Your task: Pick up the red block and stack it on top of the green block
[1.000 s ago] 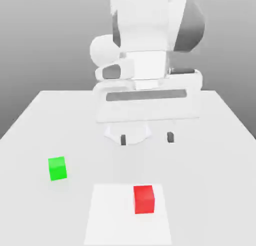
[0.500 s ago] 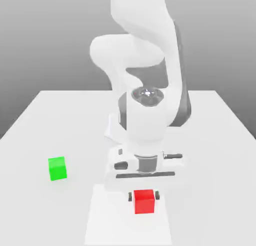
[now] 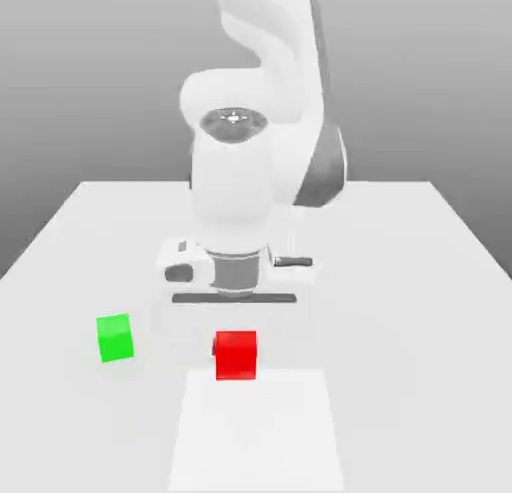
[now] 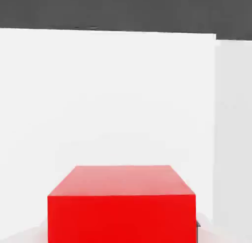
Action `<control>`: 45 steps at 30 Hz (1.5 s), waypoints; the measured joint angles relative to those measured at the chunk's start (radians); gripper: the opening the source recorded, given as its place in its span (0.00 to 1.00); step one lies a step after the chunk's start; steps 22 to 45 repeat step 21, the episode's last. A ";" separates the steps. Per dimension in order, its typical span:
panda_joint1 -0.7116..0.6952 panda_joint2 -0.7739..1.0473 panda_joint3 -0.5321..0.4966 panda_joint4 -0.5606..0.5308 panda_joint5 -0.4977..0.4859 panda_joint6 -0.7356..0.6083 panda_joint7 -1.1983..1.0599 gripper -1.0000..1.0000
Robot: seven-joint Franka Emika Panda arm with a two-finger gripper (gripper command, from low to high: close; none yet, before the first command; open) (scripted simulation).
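Currently clamped on red block (image 3: 236, 356), held between fingers of gripper (image 3: 236, 349), to the exterior view's right of green block (image 3: 115, 338); seen apart from green in exterior view, top face nearest in hand view.

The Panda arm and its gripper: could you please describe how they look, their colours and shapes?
The Panda arm is mostly glossy white, with thick, rounded links and dark grey sections at the joints. A round dark cap with a small bright spot tops the wrist. The gripper has a wide white body, crossed by a long, thin dark slot.
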 joint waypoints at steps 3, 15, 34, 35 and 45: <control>-0.098 -0.072 -0.098 -0.042 -0.056 -0.028 -0.121 0.00; -0.125 -0.016 -0.358 -0.110 0.112 0.068 -0.520 0.00; -0.097 0.113 -0.367 -0.109 0.171 0.207 -0.560 1.00; -0.097 0.113 -0.367 -0.109 0.171 0.207 -0.560 1.00; -0.097 0.113 -0.367 -0.109 0.171 0.207 -0.560 1.00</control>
